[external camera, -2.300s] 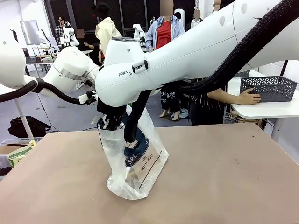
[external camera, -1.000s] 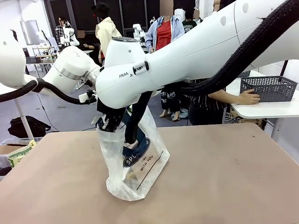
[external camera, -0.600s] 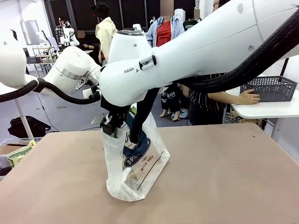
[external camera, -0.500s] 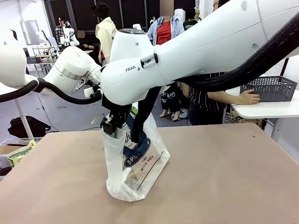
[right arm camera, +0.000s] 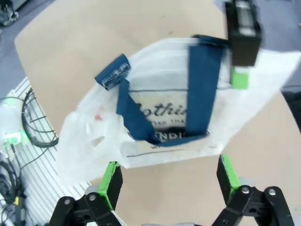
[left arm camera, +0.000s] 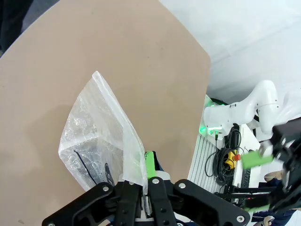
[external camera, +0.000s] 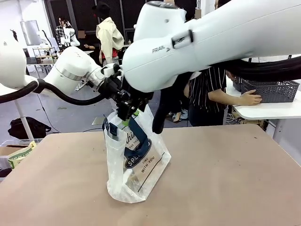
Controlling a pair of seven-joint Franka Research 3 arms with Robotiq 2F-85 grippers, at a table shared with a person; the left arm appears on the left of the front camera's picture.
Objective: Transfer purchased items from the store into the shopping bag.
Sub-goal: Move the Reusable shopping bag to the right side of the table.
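1. the shopping bag [external camera: 136, 165] stands upright on the brown table [external camera: 225, 179], nearer the table's left edge than its right and about midway between the near and far edges.
2. it is translucent white with navy strap handles [right arm camera: 202, 84] and a navy oval logo [external camera: 137, 157] on the side that faces the near edge; dark print shows below the logo.
3. the left gripper [left arm camera: 146, 181] is clenched on the bag's top rim, its green pads pinching the thin plastic at the right side of the mouth.
4. in the front view the left arm [external camera: 70, 70] comes in from the table's left side and meets the bag at its upper rim.
5. the right gripper [right arm camera: 167, 179] hangs above the bag's mouth with its jaws spread wide and nothing between them; its green fingertips [right arm camera: 112, 178] stand apart on either side of the opening.
6. seen from above, the bag's mouth is open and dark lettering [right arm camera: 160, 113] shows on the bag's own side.
7. the store [external camera: 270, 89], a dark grey mesh basket, sits on a white side table [external camera: 263, 110] beyond the brown table's far right corner.
8. a person's hand [external camera: 249, 99] rests against the basket's left end.
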